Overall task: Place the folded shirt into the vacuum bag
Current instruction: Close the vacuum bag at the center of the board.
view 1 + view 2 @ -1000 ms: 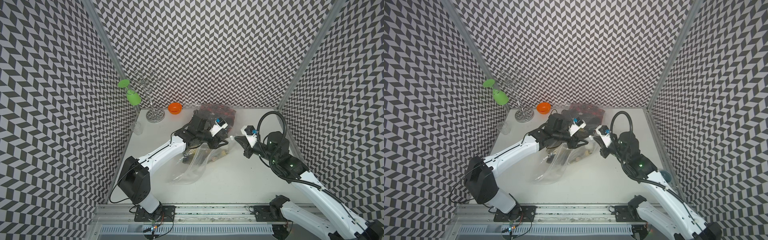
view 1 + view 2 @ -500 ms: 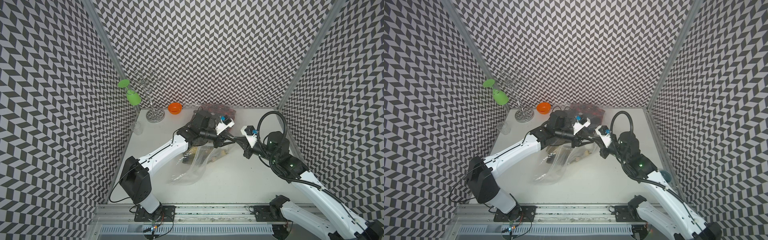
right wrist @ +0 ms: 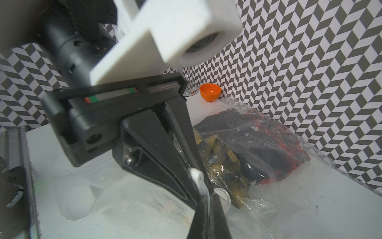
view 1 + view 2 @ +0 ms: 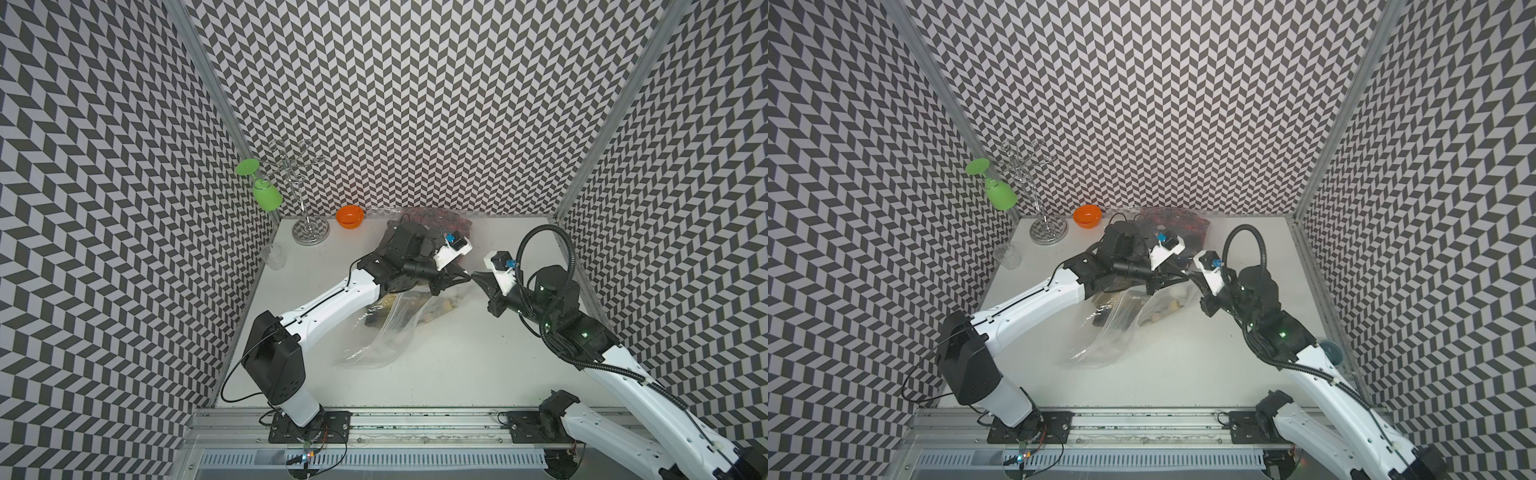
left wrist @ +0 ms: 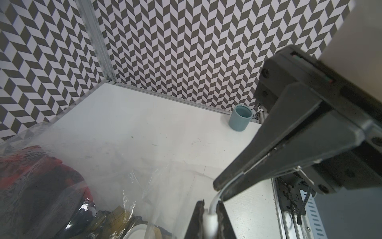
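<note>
Left gripper (image 5: 210, 204) and right gripper (image 3: 208, 199) were clamped on the clear plastic vacuum bag (image 4: 386, 332) — its rim, seemingly. Spreading needed even pulls.

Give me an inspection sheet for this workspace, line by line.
Surface: white table, faint specks.
Job's things: clear bag crumpled mid-table; clothes seen through it.
Clutter: orange bowl, green glass hung on rack, clear cup, teal cup, all near the edges.
Grippers: left gripper and right gripper meet, fingers shut on the bag's white strip.
Cables: black hose loops over right arm; thin cable by left base.
Surroundings: chevron walls; metal rail in front.
</note>
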Controlling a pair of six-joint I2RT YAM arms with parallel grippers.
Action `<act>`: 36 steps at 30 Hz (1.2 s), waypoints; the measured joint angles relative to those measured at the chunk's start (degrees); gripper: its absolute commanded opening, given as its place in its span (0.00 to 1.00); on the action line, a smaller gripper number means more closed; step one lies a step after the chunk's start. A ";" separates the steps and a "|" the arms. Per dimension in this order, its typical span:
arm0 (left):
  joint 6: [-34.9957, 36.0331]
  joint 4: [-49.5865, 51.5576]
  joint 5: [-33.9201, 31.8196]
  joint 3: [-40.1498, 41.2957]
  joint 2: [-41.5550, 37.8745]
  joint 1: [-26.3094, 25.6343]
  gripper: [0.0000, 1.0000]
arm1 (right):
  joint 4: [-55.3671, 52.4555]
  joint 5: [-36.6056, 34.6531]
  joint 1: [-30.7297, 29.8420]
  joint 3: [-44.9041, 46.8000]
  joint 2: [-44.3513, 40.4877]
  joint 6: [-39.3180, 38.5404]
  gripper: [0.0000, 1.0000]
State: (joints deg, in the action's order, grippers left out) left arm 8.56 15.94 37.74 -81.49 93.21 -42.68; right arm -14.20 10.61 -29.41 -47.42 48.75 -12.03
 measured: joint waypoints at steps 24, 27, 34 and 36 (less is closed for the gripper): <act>-3.76 -7.72 -5.92 16.11 -8.57 -0.02 0.03 | -0.42 1.70 2.01 3.34 -3.19 2.93 0.00; -3.10 -6.51 -7.34 16.31 -9.53 0.07 0.01 | -0.39 3.10 3.32 3.13 -3.21 3.39 0.00; -1.07 -4.98 -8.68 15.19 -10.40 0.55 0.00 | -1.27 6.60 6.64 1.05 -3.21 3.58 0.00; -0.44 -3.85 -8.72 13.90 -10.36 0.85 0.00 | -1.88 8.24 7.15 0.09 -3.19 3.50 0.00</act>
State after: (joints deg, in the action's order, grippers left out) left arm 8.12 12.10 29.02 -67.59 82.85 -41.82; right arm -16.08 18.85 -22.26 -47.33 45.56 -8.54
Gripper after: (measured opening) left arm 0.105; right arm 0.047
